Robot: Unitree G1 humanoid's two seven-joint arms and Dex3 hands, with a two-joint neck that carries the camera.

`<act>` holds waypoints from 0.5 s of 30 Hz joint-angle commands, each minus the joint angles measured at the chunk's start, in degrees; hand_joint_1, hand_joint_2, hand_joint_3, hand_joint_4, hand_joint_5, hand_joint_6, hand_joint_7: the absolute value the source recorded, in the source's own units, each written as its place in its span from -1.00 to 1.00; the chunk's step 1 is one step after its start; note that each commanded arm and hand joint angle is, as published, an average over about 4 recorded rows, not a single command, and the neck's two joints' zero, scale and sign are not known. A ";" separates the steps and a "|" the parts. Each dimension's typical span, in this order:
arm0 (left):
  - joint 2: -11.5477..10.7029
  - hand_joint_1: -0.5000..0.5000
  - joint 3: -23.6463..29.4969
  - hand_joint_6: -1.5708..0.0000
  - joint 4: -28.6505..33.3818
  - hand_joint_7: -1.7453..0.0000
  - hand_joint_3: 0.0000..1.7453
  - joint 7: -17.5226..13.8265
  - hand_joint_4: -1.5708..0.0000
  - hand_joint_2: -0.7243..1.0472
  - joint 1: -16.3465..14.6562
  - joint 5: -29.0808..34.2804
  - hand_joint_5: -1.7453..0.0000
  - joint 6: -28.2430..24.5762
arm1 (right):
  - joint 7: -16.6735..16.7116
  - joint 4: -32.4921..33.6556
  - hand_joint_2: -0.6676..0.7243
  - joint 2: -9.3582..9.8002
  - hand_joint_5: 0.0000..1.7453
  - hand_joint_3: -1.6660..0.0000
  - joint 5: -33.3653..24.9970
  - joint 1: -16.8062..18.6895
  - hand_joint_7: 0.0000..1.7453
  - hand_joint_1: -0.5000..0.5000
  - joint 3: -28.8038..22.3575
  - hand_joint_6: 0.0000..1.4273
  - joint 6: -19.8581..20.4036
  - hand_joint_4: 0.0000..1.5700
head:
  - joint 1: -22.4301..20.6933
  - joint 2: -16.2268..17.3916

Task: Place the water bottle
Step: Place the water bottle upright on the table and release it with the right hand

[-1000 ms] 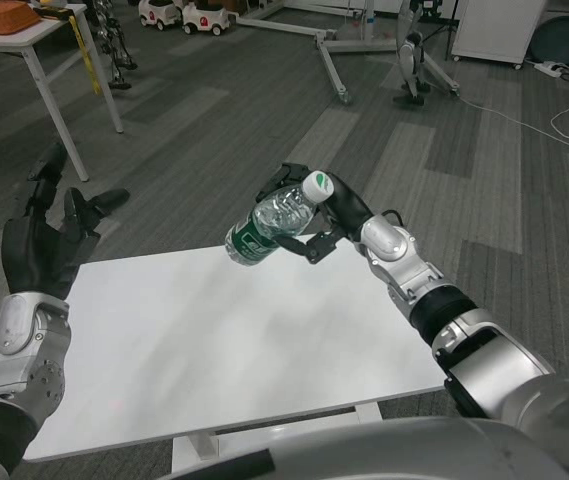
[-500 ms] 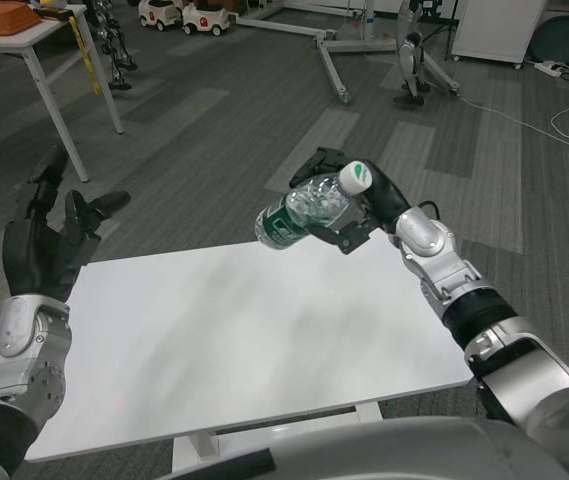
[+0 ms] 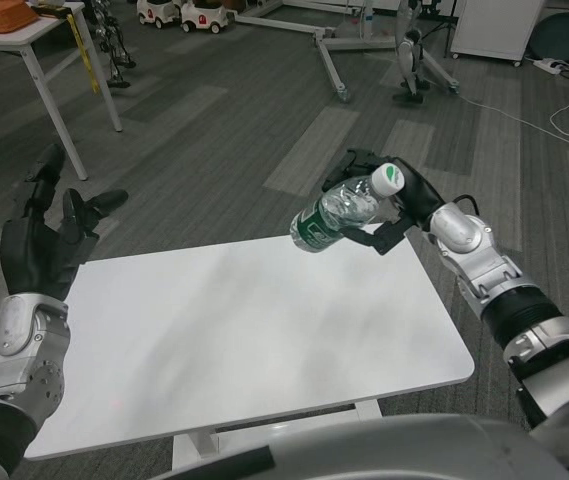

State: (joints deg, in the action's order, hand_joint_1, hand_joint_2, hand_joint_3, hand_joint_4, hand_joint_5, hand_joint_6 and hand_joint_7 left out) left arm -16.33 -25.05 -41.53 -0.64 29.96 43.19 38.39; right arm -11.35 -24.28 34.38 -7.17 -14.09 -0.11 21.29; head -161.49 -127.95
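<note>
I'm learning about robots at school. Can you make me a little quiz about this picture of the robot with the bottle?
1. True or false: the water bottle is standing upright on the white table.
2. Which hand holds the bottle? A) left hand B) right hand C) neither
3. Fill in: the left hand holds ______.

Key
1. False. It is tilted, held in the air over the table's far edge, cap toward the robot's right.
2. B. The right hand grips it near the cap end.
3. Nothing. Its fingers are spread, at the table's left corner.

Clear water bottle (image 3: pixel 339 215) (green label, white cap) tilted, airborne.
</note>
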 commanded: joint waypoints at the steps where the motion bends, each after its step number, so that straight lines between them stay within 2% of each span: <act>1: -0.44 -0.91 0.35 0.67 0.02 0.76 -0.10 0.11 0.13 1.00 -0.14 -0.03 0.18 0.11 | -1.79 0.49 -0.55 2.20 0.22 -0.43 0.47 -0.59 0.84 -0.92 -1.21 0.36 -1.36 0.75 | 0.06 0.07; 5: -0.46 -0.91 0.35 0.67 -0.04 0.76 -0.10 0.11 0.11 1.00 -0.03 -0.03 0.18 0.11 | -3.24 -1.25 -0.55 3.41 0.22 -0.50 3.79 -1.69 0.84 -0.92 -1.34 0.36 -3.36 0.75 | 0.06 0.08; 8: -0.46 -0.91 0.42 0.67 -0.04 0.76 -0.10 0.11 0.10 1.00 -0.05 -0.03 0.18 0.11 | -4.63 -1.93 -0.55 3.21 0.22 -0.43 6.51 -2.52 0.84 -0.92 -1.51 0.36 -5.53 0.78 | 0.06 0.08; 15: -0.46 -0.91 0.44 0.67 -0.11 0.76 -0.10 0.11 0.10 1.00 -0.01 -0.03 0.18 0.11 | -8.50 -2.98 -0.64 2.44 0.22 -0.48 15.80 -5.00 0.84 -0.92 -1.32 0.36 -12.21 0.78 | 0.15 0.25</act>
State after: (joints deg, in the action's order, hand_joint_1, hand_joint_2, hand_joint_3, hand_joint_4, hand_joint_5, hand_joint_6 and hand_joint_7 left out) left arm -16.40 -25.05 -41.78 -0.64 29.90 43.19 38.38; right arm -19.38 -27.19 36.77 7.45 -16.53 -0.82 10.46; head -161.34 -127.73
